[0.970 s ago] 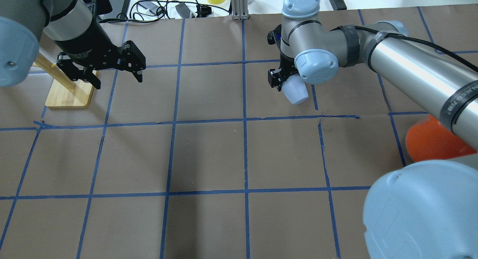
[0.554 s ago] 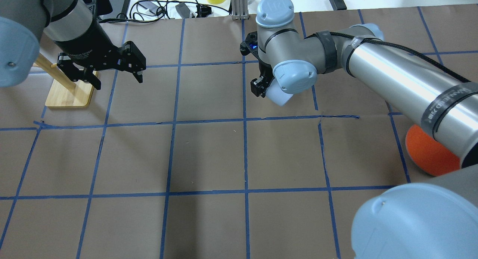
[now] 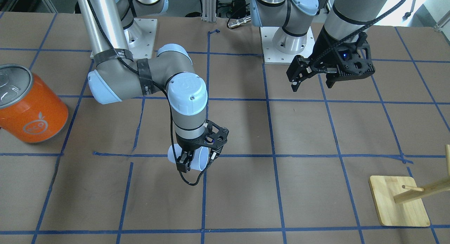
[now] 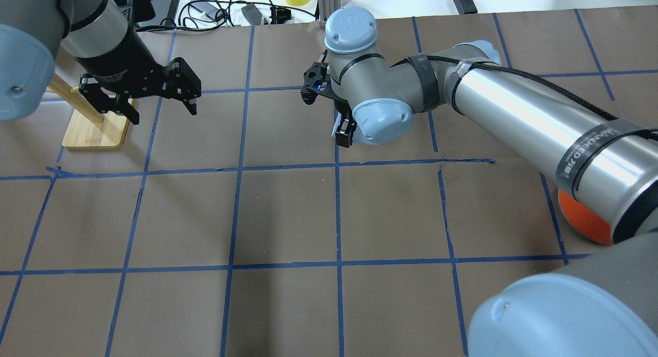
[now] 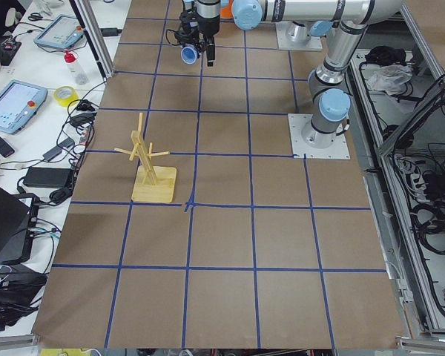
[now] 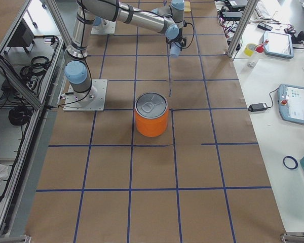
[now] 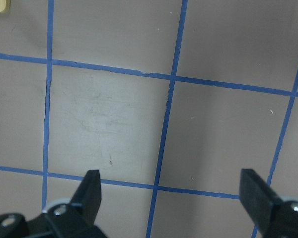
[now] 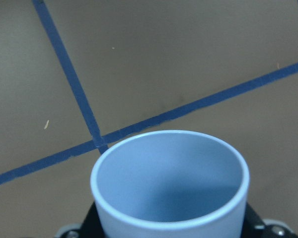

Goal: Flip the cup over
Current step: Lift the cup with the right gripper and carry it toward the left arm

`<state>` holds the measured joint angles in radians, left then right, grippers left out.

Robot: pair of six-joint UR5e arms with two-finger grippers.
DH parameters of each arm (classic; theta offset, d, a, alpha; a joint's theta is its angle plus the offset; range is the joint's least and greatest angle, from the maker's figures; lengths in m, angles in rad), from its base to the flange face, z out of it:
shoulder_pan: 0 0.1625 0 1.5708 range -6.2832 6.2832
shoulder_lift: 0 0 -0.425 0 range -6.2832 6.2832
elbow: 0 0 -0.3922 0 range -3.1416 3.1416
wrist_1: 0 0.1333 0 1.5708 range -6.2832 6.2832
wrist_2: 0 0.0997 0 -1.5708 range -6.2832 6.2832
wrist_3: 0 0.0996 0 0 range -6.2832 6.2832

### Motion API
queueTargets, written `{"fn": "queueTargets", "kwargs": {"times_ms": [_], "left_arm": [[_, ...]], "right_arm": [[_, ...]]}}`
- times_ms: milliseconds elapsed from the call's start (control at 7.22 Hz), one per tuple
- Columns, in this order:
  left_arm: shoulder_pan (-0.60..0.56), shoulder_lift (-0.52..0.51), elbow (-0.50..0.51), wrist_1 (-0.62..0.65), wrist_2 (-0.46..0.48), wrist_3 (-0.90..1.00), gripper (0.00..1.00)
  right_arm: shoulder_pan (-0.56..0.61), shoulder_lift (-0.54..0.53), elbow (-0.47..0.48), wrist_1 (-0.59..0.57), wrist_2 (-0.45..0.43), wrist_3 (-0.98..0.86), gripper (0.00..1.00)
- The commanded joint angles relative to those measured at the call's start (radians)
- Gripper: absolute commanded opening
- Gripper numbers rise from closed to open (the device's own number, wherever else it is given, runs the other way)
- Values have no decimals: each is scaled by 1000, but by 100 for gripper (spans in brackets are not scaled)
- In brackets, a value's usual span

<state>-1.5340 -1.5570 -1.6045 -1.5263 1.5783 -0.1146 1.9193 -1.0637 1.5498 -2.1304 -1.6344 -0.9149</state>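
Observation:
The pale blue-white cup (image 3: pixel 201 160) is held on its side in my right gripper (image 3: pixel 190 161), a little above the table near the middle grid crossing. The right wrist view looks into the cup's open mouth (image 8: pixel 169 183), with the taped paper behind it. In the overhead view the right gripper (image 4: pixel 343 133) shows below the wrist joint, which hides most of the cup. The cup also shows small in the exterior left view (image 5: pixel 187 54). My left gripper (image 4: pixel 163 114) is open and empty, well above the table, far from the cup; it also shows in the left wrist view (image 7: pixel 171 193).
A big orange can (image 3: pixel 31 107) with a silver top stands on the robot's right side of the table (image 6: pixel 151 115). A wooden peg stand (image 3: pixel 399 201) (image 4: pixel 97 128) sits beyond my left gripper. Cables and tape lie past the far table edge.
My right arm has swung toward the table's middle, carrying the cup. The cup has slipped under the wrist joint in the overhead view. The left arm has not moved.

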Motion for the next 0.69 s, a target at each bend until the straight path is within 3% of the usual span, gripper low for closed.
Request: {"fn": "queueTargets", "kwargs": {"times_ms": [0, 139, 554], "left_arm": [[0, -2, 0, 2, 0, 0, 100], [0, -2, 0, 2, 2, 0, 100], [0, 0, 0, 2, 2, 1, 100]], "right_arm": [[71, 19, -5, -52, -45, -150, 0], [111, 63, -11, -127, -51, -191, 0], [165, 132, -53, -122, -119, -154, 0]]}}
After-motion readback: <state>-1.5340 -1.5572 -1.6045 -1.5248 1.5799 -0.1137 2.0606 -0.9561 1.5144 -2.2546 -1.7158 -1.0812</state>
